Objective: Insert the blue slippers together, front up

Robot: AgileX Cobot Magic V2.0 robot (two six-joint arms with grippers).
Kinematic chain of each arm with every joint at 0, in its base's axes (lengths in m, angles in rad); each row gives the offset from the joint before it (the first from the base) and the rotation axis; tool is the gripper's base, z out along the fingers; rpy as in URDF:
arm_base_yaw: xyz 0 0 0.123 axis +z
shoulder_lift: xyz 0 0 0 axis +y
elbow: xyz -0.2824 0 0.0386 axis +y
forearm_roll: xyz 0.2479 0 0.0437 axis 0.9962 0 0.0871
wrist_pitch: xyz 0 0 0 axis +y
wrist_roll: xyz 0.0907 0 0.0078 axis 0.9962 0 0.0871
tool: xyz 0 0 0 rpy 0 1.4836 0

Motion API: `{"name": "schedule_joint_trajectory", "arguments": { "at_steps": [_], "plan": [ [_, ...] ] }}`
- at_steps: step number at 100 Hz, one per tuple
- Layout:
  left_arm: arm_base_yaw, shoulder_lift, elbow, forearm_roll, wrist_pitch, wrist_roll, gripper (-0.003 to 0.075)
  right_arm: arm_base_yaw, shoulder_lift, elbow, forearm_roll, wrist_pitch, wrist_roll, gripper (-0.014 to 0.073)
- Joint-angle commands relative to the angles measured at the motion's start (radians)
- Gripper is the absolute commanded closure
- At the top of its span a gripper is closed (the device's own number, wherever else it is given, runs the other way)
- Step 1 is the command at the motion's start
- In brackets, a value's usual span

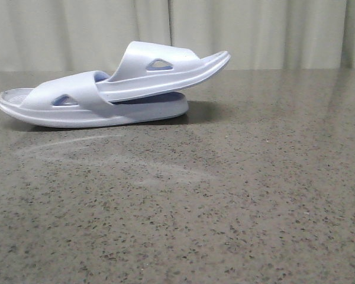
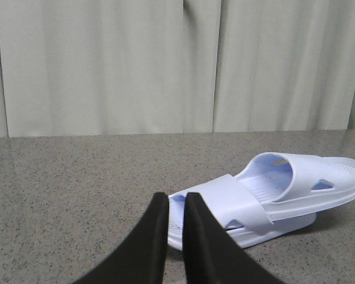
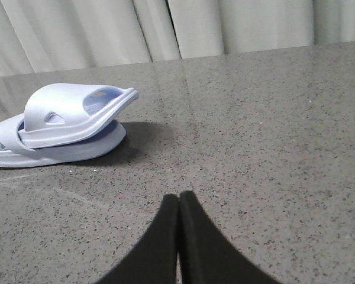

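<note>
Front view. The blue slippers [image 1: 115,89] sit on the table [image 1: 225,201] toward ten o'clock from centre, already joined. The lower slipper [image 1: 94,109] lies flat on its sole. The upper slipper [image 1: 165,74] has one end pushed under the lower one's strap, so its free end rides up, tilted toward two o'clock. I read that tilt as the strap wedging it: the strap does the holding, nothing else touches the pair. Neither arm shows here. I judge the task done or all but done.

Left wrist view. My left fingers [image 2: 176,204] are nearly together, a thin slit between them, holding nothing. The nested pair lies just beyond them toward three o'clock, apart from the fingers. From here I see the upper slipper's ribbed footbed through the lower strap, footbeds facing up. I can't tell from this which end counts as the front.

Right wrist view. My right fingers [image 3: 178,204] are pressed shut, empty, above bare table. The pair sits well apart at about ten o'clock, casting a shadow under the raised end. Both arms stand clear, I judge, so as not to knock the wedged slipper loose.
</note>
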Motion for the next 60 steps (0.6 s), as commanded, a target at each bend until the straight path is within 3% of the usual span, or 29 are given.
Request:
{"name": "schedule_joint_trajectory", "arguments": {
  "at_steps": [1,8,23,28,60],
  "plan": [
    [-0.009,0.007,-0.002,-0.007,-0.054,-0.003,0.0705,-0.002,0.004,-0.027,0.027,-0.03,-0.011,0.0683],
    [-0.009,-0.006,0.028,0.096,-0.076,-0.079,0.0705,-0.002,0.004,-0.027,0.027,-0.03,-0.011,0.0683],
    [-0.009,-0.087,0.114,0.636,-0.194,-0.643,0.0705,-0.002,0.004,-0.027,0.027,-0.03,-0.011,0.0683],
    [-0.009,-0.119,0.143,0.785,-0.224,-0.751,0.0705,-0.002,0.004,-0.027,0.027,-0.03,-0.011,0.0683],
    [0.095,-0.287,0.301,0.862,-0.243,-0.772,0.0705,-0.002,0.004,-0.027,0.027,-0.03,-0.011,0.0683]
  ]
}}
